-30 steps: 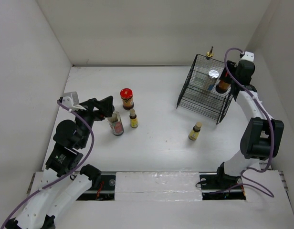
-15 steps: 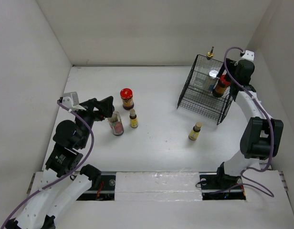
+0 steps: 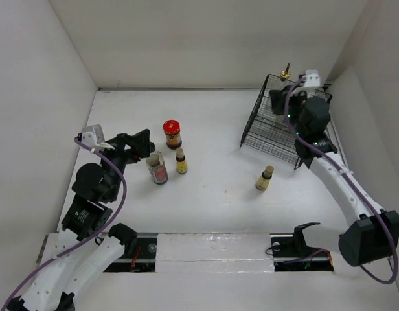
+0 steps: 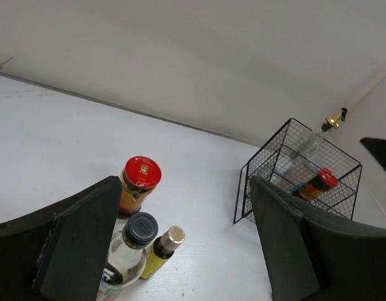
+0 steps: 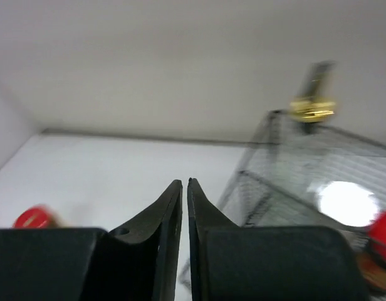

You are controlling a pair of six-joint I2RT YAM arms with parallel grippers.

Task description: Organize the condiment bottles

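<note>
On the table stand a red-lidded dark jar (image 3: 172, 133), a small yellow bottle (image 3: 181, 161) and a clear jar with a reddish label (image 3: 158, 168). My left gripper (image 3: 148, 146) hovers open just left of them. Its fingers straddle the group loosely in the left wrist view and hold nothing. Another yellow bottle (image 3: 265, 177) stands alone mid-right. The black wire basket (image 3: 267, 133) holds the gold-spouted bottle (image 3: 287, 70), a silver-capped shaker (image 5: 346, 200) and a second red-lidded jar (image 4: 318, 183). My right gripper (image 5: 185, 182) is shut and empty, over the basket's left part.
White walls enclose the table on the left, back and right. The basket sits in the far right corner, close to the right wall. The right arm (image 3: 329, 162) reaches over the basket's right side and hides part of it from above.
My right gripper let go of the red-lidded jar inside the basket, drew back and shut. The right arm swung its wrist leftward. The left arm has barely moved.
</note>
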